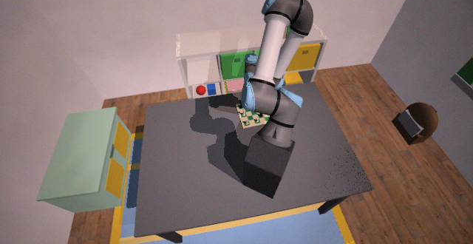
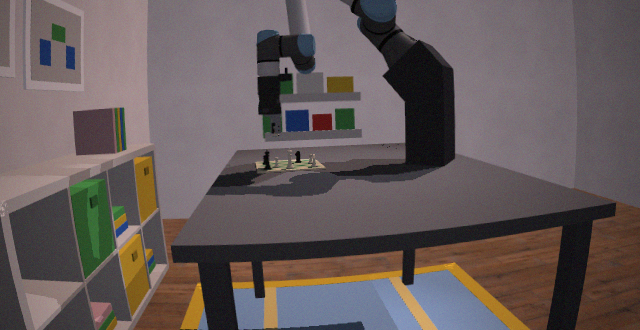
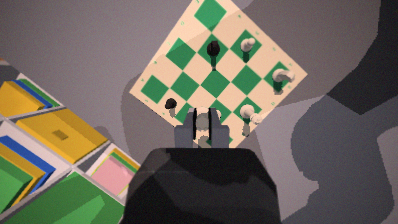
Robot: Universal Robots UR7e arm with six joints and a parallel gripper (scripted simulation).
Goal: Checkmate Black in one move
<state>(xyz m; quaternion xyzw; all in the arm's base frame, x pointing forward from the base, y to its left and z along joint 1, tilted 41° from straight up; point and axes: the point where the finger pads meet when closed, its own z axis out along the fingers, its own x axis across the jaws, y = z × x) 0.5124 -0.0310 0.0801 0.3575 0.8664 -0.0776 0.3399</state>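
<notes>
Gripper (image 3: 202, 125) is closed on a white chess piece (image 3: 202, 121); the piece sits between the two fingers, its pale rounded top visible in wrist view. Piece type cannot be told. In exterior view the gripper (image 2: 270, 129) hangs well above the chessboard (image 2: 306, 167), approx. over its left end, fingers pointing down, so the held piece is clear of the board.

Chessboard (image 3: 176, 86) is a small green/cream grid lying flat on the dark table (image 2: 380, 205), near the arm's pedestal (image 2: 430, 115). In top view the arm covers part of the board (image 1: 248, 123).

Pieces on board, per wrist view:
- Tall black piece (image 3: 213, 49), upright, upper-centre.
- Small black piece (image 3: 171, 103), near the board's left edge.
- White piece (image 3: 247, 44), upper right.
- White piece (image 3: 283, 76), near right corner.
- White piece (image 3: 245, 111), lower right.

Square letters/digits too small to read. A shelf unit (image 2: 30, 182) w/ coloured bins stands beside the table.
</notes>
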